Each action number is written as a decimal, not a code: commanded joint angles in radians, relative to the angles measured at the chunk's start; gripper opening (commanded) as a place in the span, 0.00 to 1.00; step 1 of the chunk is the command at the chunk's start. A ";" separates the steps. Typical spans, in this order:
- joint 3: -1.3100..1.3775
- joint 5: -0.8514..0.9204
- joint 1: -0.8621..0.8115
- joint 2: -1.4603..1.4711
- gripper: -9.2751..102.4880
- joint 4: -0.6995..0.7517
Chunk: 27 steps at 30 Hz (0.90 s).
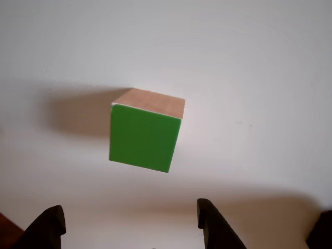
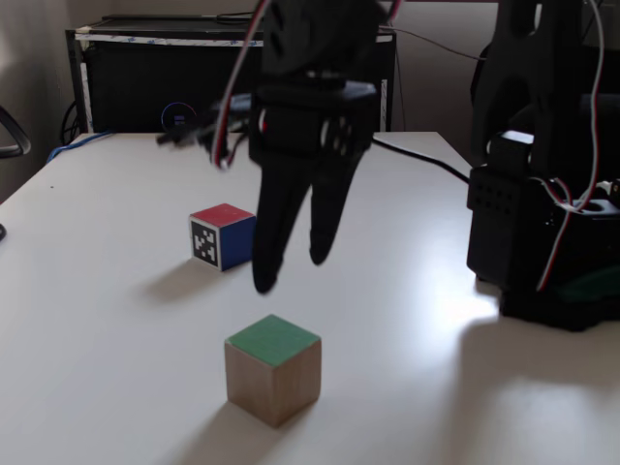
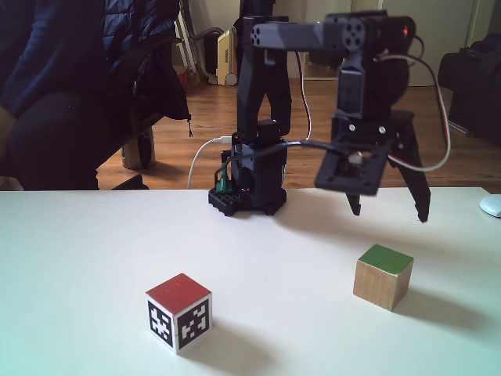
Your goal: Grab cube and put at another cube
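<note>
The cube [image 2: 273, 368], wooden with a green top face, sits on the white table near the front edge in a fixed view. It also shows as the cube [image 3: 382, 276] and, with its green face toward the camera, the cube [image 1: 145, 136]. My gripper [image 2: 293, 269] hangs open and empty in the air above and a little behind it, also seen as the gripper [image 3: 389, 210] and the gripper [image 1: 129, 228]. Another cube [image 2: 223, 235], red on top with black-and-white marker sides, rests apart from it, also seen as another cube [image 3: 178, 313].
The arm's base [image 2: 542, 232] stands on the table's right side in a fixed view. A black box [image 2: 145, 87] lines the far edge. A person [image 3: 47, 94] sits behind the table, and a white object [image 3: 491, 205] lies at its right edge.
</note>
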<state>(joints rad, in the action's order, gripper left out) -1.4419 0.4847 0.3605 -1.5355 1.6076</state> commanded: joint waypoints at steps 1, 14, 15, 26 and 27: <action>0.077 0.006 0.011 0.041 0.44 0.011; 0.152 -0.011 -0.003 0.225 0.43 0.017; 0.158 -0.011 -0.006 0.230 0.44 0.017; 0.238 -0.051 -0.044 0.345 0.44 0.017; 0.242 -0.055 -0.046 0.356 0.44 0.015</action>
<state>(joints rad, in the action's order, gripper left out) -1.2502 0.4387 0.3267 -1.1842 1.6183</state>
